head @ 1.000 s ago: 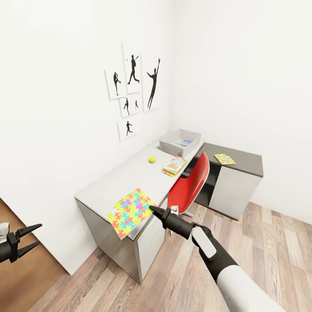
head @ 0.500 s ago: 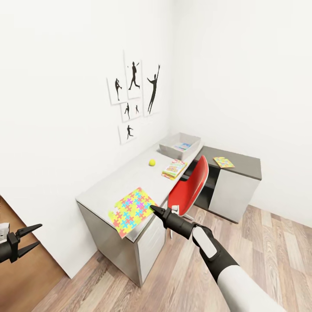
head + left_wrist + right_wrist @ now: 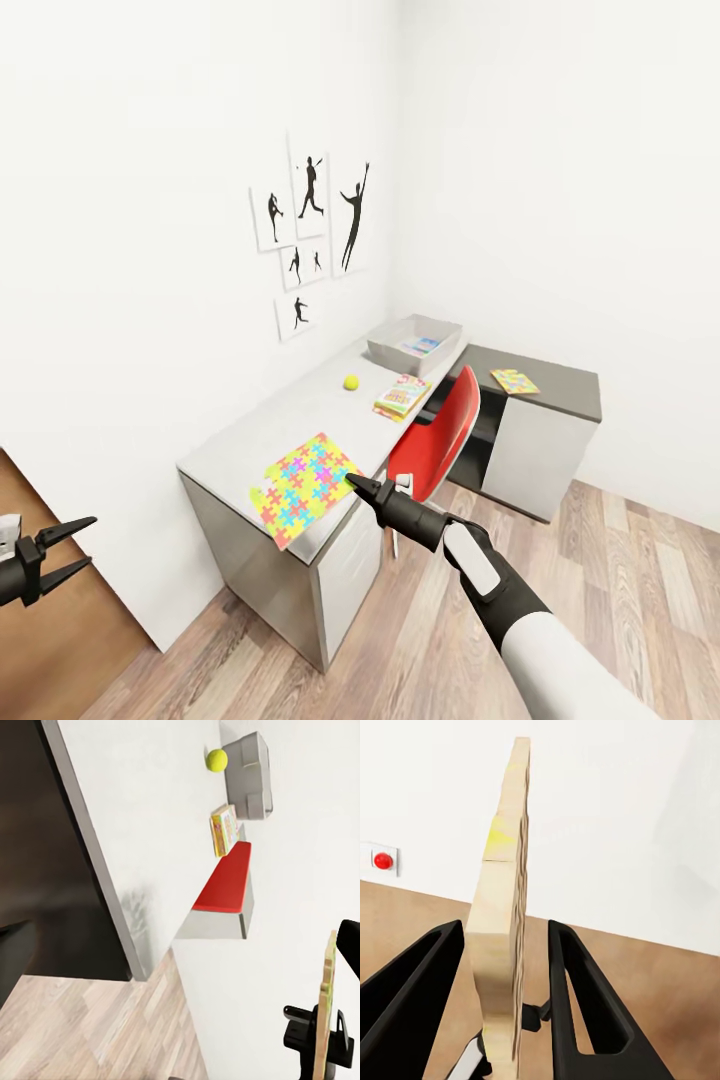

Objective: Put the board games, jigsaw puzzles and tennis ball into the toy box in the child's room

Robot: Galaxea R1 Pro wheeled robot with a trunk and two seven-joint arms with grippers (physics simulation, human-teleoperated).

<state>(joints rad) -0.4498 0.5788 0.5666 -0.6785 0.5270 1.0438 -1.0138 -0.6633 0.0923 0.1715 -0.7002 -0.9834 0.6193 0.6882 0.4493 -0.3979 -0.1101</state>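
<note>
My right gripper (image 3: 352, 484) is shut on the edge of a multicoloured jigsaw puzzle (image 3: 300, 487), held tilted in the air over the near end of the light grey table (image 3: 290, 415). The right wrist view shows the puzzle (image 3: 502, 945) edge-on between the fingers (image 3: 585, 1005). On the table lie the tennis ball (image 3: 351, 382) and a board game (image 3: 402, 395). The toy box (image 3: 392, 349) stands at the far end with a colourful box (image 3: 422, 346) inside. A second jigsaw puzzle (image 3: 514, 381) lies on the dark desk. My left gripper (image 3: 60, 552) hangs open and empty at lower left.
A red chair (image 3: 440, 430) is tucked at the table's front, between me and the dark desk (image 3: 560, 385). Black sports pictures (image 3: 310, 235) hang on the white wall. Wood-plank floor (image 3: 600, 580) spreads to the right. A brown panel (image 3: 60, 640) stands at my left.
The whole view has shifted a little, so the table and pictures sit slightly differently in frame. Both grippers and the held puzzle keep their places.
</note>
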